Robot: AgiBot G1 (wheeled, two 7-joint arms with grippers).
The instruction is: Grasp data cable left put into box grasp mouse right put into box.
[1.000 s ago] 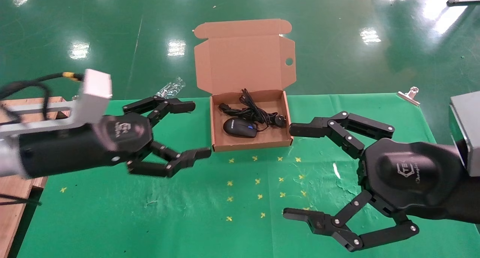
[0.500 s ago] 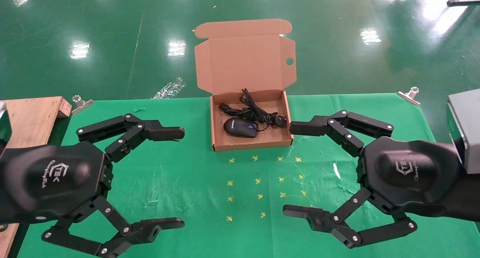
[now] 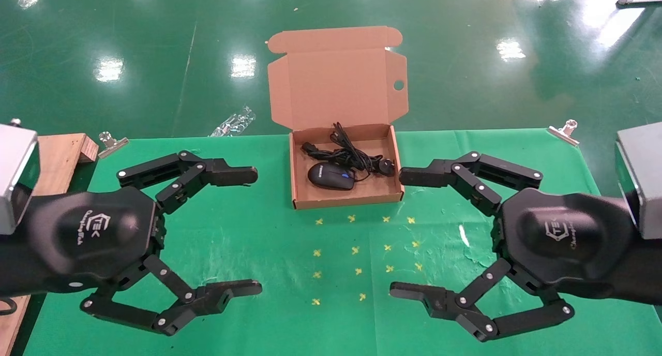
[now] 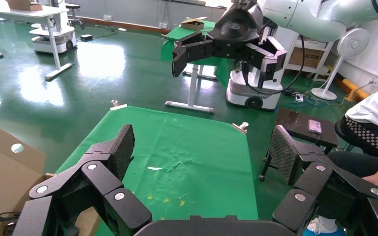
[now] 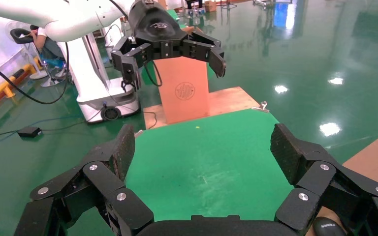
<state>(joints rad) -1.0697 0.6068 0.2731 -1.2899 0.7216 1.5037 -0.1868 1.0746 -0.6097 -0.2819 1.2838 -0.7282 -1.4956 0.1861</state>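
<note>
Fingers (image 3: 232, 176) spread wide on both grippers, mouse (image 3: 331, 176) and data cable (image 3: 351, 154) inside box (image 3: 339, 94)

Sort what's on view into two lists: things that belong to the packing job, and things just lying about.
Part of the job:
box, open
data cable, inside the box
mouse, inside the box
left gripper, open, empty
right gripper, open, empty

Just lying about:
metal clips on the table's corners
clear wrapper on the floor
wooden board

The mouse (image 5: 328, 226) (right wrist view) is cut off by the edge.
</note>
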